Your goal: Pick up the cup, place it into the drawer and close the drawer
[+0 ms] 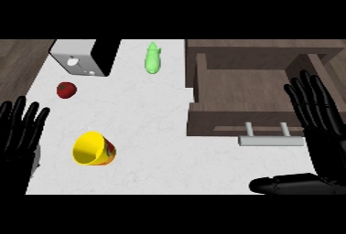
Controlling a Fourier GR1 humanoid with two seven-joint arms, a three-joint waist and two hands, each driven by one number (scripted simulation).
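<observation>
Counter [169, 114]: pale marbled top filling the middle of the frame, dark wood floor beyond its upper left edge.

Drawer [236, 87]: brown, upper right of frame, pulled open, nothing visible inside; front panel toward frame centre, with a grey bar handle [269, 140] projecting below it.

Right hand [317, 114]: right edge of frame, over the drawer's right side, fingers straight and spread wide, thumb out along the lower right. Holds nothing.

Left hand [20, 128]: left edge of frame, fingers up, straight and relaxed, resting. Holds nothing.

Toaster [84, 57]: white-and-black box, upper left. Not part of the task.

Cup [94, 148]: yellow with a red-patterned outer wall, lower left of frame, standing upright on the counter, mouth facing up. Well apart from the drawer; nearest hand is the left one, just beside it but not touching.

Green vegetable [153, 58]: upper centre, near the drawer's left wall. Red fruit [66, 89]: left of frame, above the cup.

Handling judgement: cup looks rigid, thin-walled, probably light; standing upright, it may tip over if nudged. Glazed-looking surface could be slippery. Best hold seems to be fingers wrapped around the body from the side, thumb opposite, or a pinch on the rim with the thumb inside the mouth. Pick not yet begun.
</observation>
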